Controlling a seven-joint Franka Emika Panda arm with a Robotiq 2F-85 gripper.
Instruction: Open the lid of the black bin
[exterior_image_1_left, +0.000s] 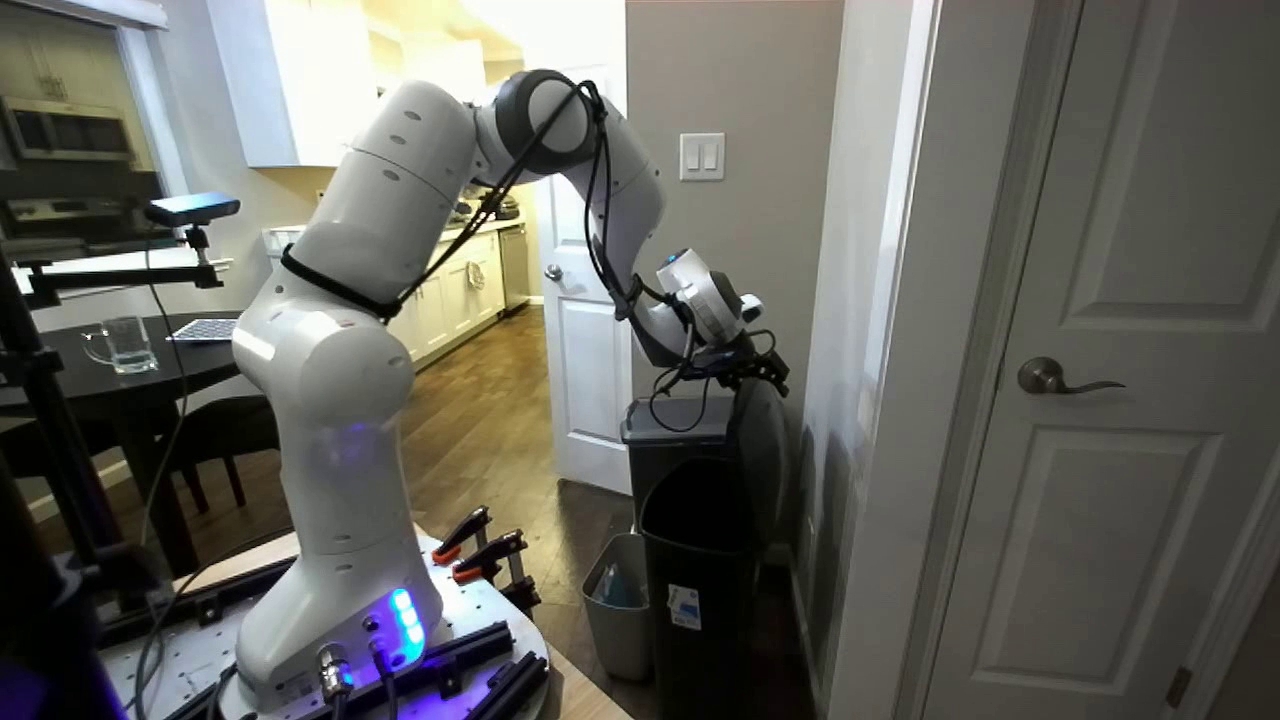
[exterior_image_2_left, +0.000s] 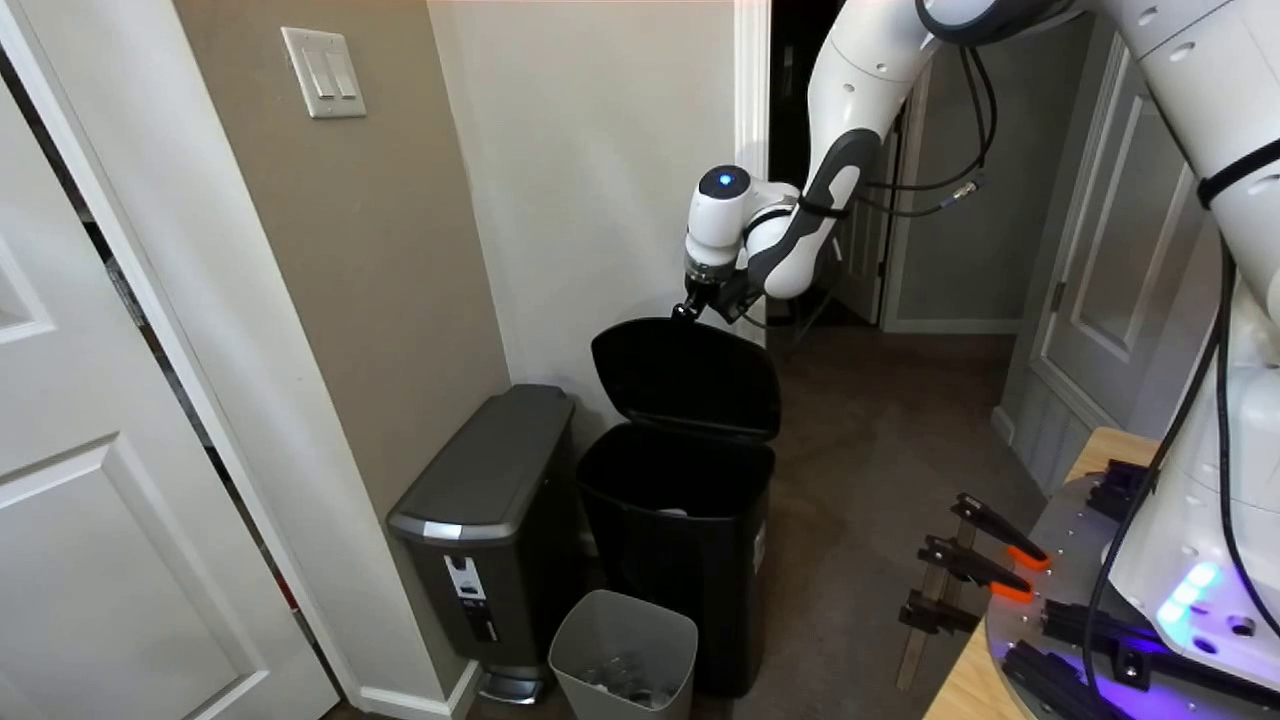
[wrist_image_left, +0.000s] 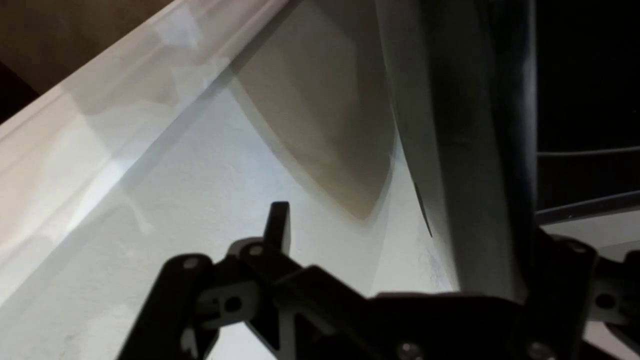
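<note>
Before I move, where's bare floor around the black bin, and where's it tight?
Bare: the floor between the black bin and the clamps. Crowded: beside the bin, where the pedal bin and grey wastebasket stand close, and at the raised lid, with the gripper at its top edge and the wall behind.

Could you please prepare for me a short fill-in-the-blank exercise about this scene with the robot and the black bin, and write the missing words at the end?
1. The lid of the black bin is not shut but ____.
2. In an exterior view, the hand is by the lid's ____ edge, not its lower one.
3. The small wastebasket beside the bin is ____ in colour, not black.
4. Side by side, the light switches number ____.

Missing words: open; upper; grey; two.
</note>
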